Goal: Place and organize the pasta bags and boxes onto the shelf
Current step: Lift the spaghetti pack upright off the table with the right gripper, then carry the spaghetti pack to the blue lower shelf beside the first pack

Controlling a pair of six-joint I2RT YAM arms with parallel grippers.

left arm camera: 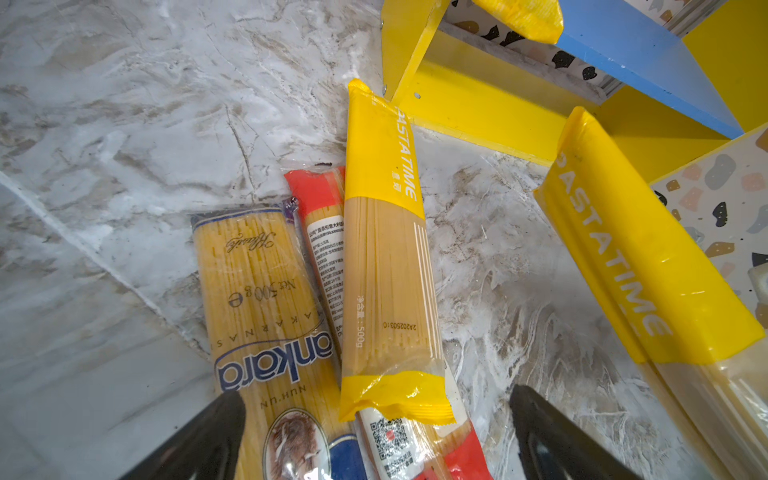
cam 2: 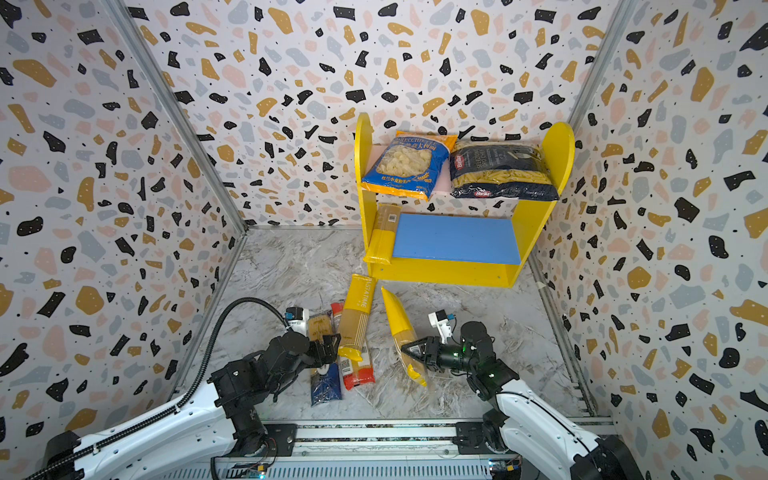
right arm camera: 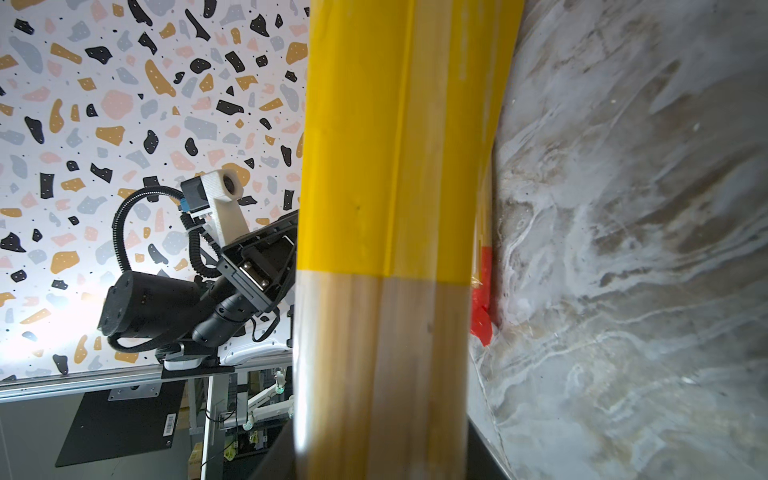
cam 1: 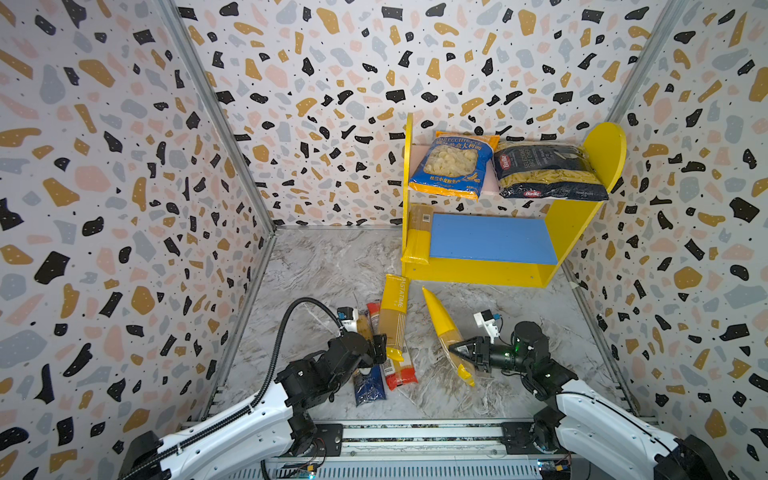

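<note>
Progress: three of seven packs are on the shelf [cam 1: 490, 272]. The orecchiette bag [cam 1: 453, 166] and the Barilla penne bag [cam 1: 548, 174] lie side by side on the pink upper board. One yellow spaghetti pack [cam 1: 419, 237] lies at the left end of the blue lower board, its front end overhanging the edge. The rest of the blue board is bare.

Left to place: four slim packs
- the loose yellow pack [cam 1: 395, 316] on the table [cam 1: 324, 266], lying across the red pack [cam 1: 399, 376]
- the blue-ended pack [cam 1: 368, 388], just beside the red one
- the held yellow pack [cam 1: 442, 324]

Right arm: reaches in low from the right, wrist turned so the right gripper [cam 1: 457, 351] meets the held pack side-on. Jaws are closed on its clear middle section. The pack is tilted, yellow end towards the shelf; cannot tell whether its near end is clear of the table.

Left arm: the left gripper [left arm camera: 376, 397] hangs over the near end of the loose pile, jaws spread wide to either side of the loose yellow pack, holding nothing
</note>
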